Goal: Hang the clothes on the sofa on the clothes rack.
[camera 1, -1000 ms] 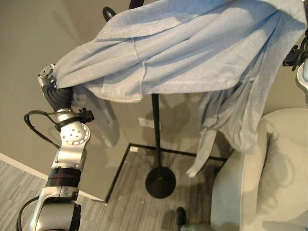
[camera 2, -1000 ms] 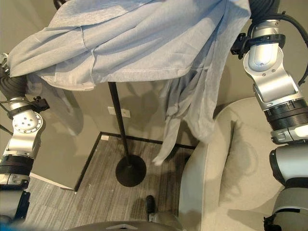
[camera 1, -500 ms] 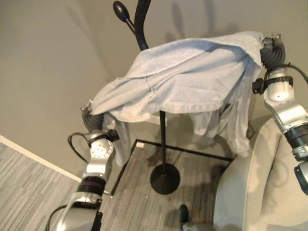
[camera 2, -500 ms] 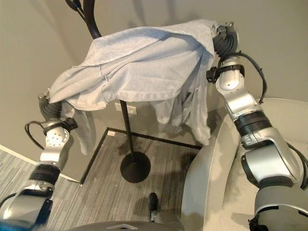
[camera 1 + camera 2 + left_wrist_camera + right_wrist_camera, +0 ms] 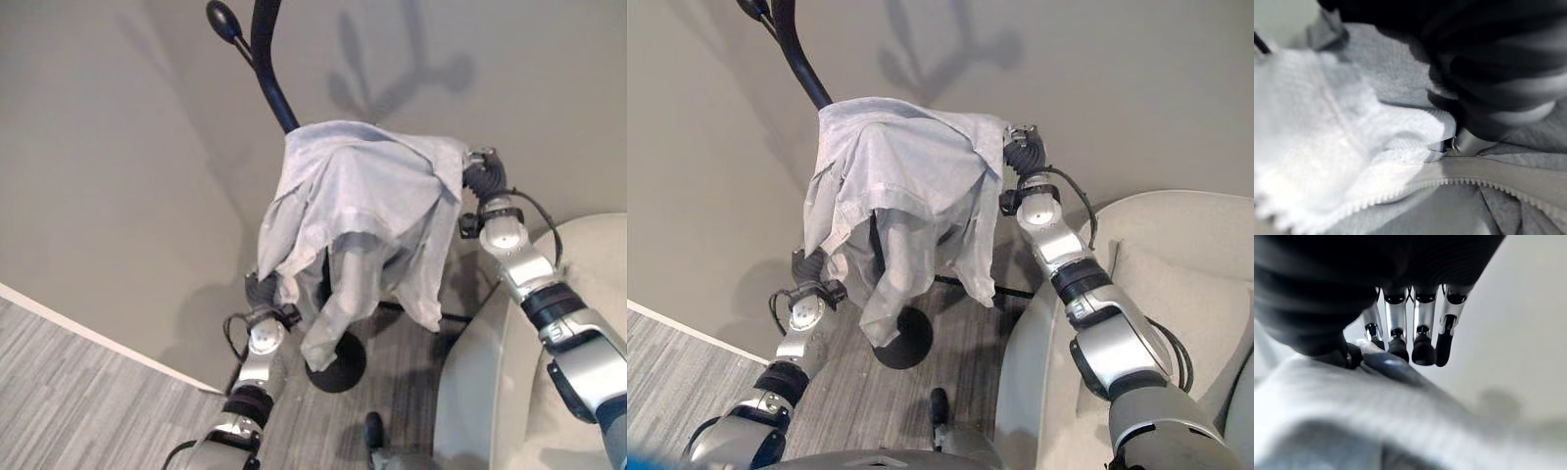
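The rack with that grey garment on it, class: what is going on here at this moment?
A humanoid robot is hanging a grey zip-up garment on a black clothes rack. The garment lies draped over the rack, a sleeve dangling toward the round base. The right hand is at the garment's upper edge, its fingers curled over the cloth. The left hand sits low at the hem, its fingers hidden in the fabric. A pale sofa stands to the robot's right.
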Robot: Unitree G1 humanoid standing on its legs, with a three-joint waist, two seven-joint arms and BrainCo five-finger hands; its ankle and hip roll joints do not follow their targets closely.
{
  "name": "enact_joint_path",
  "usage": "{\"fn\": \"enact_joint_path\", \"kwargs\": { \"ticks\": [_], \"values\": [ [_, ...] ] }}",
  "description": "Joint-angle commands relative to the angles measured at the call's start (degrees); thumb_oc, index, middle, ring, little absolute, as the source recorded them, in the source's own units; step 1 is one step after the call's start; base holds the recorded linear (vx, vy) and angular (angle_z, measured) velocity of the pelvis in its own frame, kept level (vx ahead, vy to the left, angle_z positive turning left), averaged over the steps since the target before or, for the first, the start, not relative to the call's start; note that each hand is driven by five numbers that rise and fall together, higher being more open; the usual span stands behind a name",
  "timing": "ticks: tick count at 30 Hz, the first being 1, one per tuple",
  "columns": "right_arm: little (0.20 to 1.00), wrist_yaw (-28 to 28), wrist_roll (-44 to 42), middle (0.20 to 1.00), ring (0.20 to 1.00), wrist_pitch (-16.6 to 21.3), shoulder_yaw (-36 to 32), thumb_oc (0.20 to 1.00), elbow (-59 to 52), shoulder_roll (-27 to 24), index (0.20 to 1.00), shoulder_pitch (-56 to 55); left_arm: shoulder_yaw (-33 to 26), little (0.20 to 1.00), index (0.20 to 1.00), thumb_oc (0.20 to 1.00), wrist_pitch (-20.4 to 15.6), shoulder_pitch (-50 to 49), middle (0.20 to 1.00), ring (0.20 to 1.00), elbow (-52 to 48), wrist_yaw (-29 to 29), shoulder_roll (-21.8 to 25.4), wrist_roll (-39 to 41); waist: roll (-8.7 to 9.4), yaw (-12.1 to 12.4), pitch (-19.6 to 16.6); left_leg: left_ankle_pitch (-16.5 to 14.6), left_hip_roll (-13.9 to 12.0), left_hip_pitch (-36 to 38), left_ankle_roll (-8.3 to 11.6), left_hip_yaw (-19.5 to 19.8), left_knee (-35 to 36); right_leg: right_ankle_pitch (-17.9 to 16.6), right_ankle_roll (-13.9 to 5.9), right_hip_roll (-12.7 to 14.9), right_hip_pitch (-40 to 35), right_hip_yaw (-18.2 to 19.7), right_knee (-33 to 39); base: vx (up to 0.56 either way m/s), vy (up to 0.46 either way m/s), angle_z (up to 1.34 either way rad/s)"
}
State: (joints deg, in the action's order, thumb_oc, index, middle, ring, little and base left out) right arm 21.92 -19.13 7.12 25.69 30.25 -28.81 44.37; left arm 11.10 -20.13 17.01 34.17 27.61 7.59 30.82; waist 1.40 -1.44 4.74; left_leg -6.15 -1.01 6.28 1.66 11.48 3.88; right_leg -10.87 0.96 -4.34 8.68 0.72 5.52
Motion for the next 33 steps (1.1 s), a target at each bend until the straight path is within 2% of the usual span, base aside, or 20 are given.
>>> {"fn": "enact_joint_path", "kwargs": {
  "ticks": [1,3,5,6,7,8,11,21,24,29,31,33],
  "values": [
    [0.2,-2.4,-3.5,0.2,0.2,5.2,0.1,0.2,0.2,2.2,0.2,0.3,1.0,0.2,0.2,0.2,-3.5,0.4,0.2,0.2,-0.7,-3.7,1.0,4.5,4.38,1.2,-1.7,0.5,5.8,2.9,-3.77,-2.7,1.1,2.6,-5.53,2.1,-4.6,4.9,-0.5,0.0,0.0,0.0],
    [0.2,-4.8,-4.0,0.2,0.2,4.9,1.8,0.2,-2.5,4.8,0.2,-3.1,3.8,0.2,0.2,0.2,-2.8,-1.6,0.2,0.2,-2.9,-7.1,-1.3,8.4,4.17,1.1,-1.5,0.5,5.8,3.1,-3.87,-2.7,1.1,2.6,-5.54,2.3,-4.8,5.0,-0.5,0.0,0.0,0.0],
    [0.2,-5.5,-4.5,0.2,0.2,4.5,2.1,0.2,-3.0,5.5,0.2,-4.0,4.6,0.2,0.2,0.2,-2.6,-2.0,0.2,0.2,-3.6,-8.1,-1.7,9.7,4.09,1.1,-1.4,0.5,5.9,3.1,-3.92,-2.7,1.1,2.6,-5.55,2.3,-4.8,5.0,-0.5,-0.01,0.001,-0.02],
    [0.2,-6.7,-6.0,0.2,0.2,3.6,3.0,0.2,-3.7,6.9,0.2,-5.3,5.9,0.495,0.495,0.495,-1.6,-3.0,0.495,0.495,-5.0,-10.0,-2.4,12.7,3.82,1.0,-1.3,0.6,6.0,3.0,-3.98,-2.7,1.1,2.5,-5.62,2.3,-4.7,5.0,-0.5,-0.02,0.001,-0.05],
    [0.2,-6.7,-6.0,0.2,0.2,3.6,3.0,0.2,-3.7,6.9,0.2,-5.3,5.9,0.856,0.856,0.856,-1.6,-3.0,0.856,0.856,-5.1,-10.0,-2.4,12.7,3.82,1.0,-1.3,0.6,6.0,3.0,-3.98,-2.7,1.1,2.5,-5.62,2.3,-4.7,5.0,-0.5,-0.04,0.009,-0.05],
    [1.0,-7.7,-9.8,1.0,1.0,2.5,3.3,1.0,-2.8,9.2,1.0,-6.3,7.1,1.0,1.0,1.0,0.4,-4.2,1.0,1.0,-6.6,-11.9,-2.1,15.0,3.45,1.0,-1.2,0.9,6.1,2.6,-4.09,-2.7,1.1,2.1,-5.71,2.4,-4.4,5.1,-0.5,0.0,0.0,0.0],
    [1.0,-7.5,-9.7,1.0,1.0,1.2,3.1,1.0,-2.3,10.1,1.0,-6.7,7.0,1.0,1.0,1.0,2.4,-4.8,1.0,1.0,-6.2,-13.6,-1.3,18.5,3.04,1.2,-1.0,1.0,6.3,2.3,-4.21,-2.7,1.1,1.9,-5.84,2.6,-4.4,5.1,-0.5,-0.04,0.015,-0.02],
    [1.0,-5.1,-6.9,1.0,1.0,1.2,-1.8,1.0,-5.8,7.6,1.0,-10.4,2.2,1.0,1.0,1.0,2.0,-7.2,1.0,1.0,-6.7,-10.9,-0.7,16.3,2.95,1.9,-0.8,0.7,6.4,2.6,-4.46,-2.5,1.1,2.1,-5.82,2.5,-4.8,5.3,-0.5,0.0,0.0,0.0],
    [1.0,-4.4,-4.6,1.0,1.0,2.1,-6.1,1.0,-8.8,6.5,1.0,-14.7,-1.9,1.0,1.0,1.0,2.1,-9.4,1.0,1.0,-6.4,-12.4,1.3,15.1,2.87,2.0,-1.0,0.3,6.3,3.0,-4.54,-2.6,1.1,2.3,-5.86,2.4,-5.1,5.4,-0.5,0.04,0.002,-0.01],
    [1.0,-3.9,-2.8,1.0,1.0,2.6,-9.8,1.0,-11.5,6.8,1.0,-19.3,-5.8,1.0,1.0,1.0,2.0,-11.1,1.0,1.0,-3.9,-13.5,1.5,16.8,2.68,1.8,-1.2,0.1,6.2,3.1,-4.64,-2.6,1.1,2.5,-5.85,2.2,-5.1,5.6,-0.5,0.02,0.004,-0.04],
    [1.0,-3.3,0.0,1.0,1.0,3.0,-15.8,1.0,-15.9,7.8,1.0,-28.4,-11.9,1.0,1.0,1.0,2.3,-14.2,1.0,1.0,-0.1,-13.6,1.2,18.3,2.15,1.4,-1.1,0.0,6.3,2.8,-4.84,-2.6,1.1,2.6,-5.87,2.1,-4.7,5.6,-0.5,0.03,0.009,-0.05],
    [1.0,-3.4,0.3,1.0,1.0,3.1,-17.4,1.0,-16.5,8.5,1.0,-32.0,-13.6,1.0,1.0,1.0,2.9,-16.0,1.0,1.0,1.8,-13.9,1.0,18.2,2.03,1.2,-1.1,0.0,6.3,2.7,-4.88,-2.6,1.1,2.6,-5.88,2.1,-4.5,5.6,-0.5,0.01,0.002,-0.02]
  ]
}}
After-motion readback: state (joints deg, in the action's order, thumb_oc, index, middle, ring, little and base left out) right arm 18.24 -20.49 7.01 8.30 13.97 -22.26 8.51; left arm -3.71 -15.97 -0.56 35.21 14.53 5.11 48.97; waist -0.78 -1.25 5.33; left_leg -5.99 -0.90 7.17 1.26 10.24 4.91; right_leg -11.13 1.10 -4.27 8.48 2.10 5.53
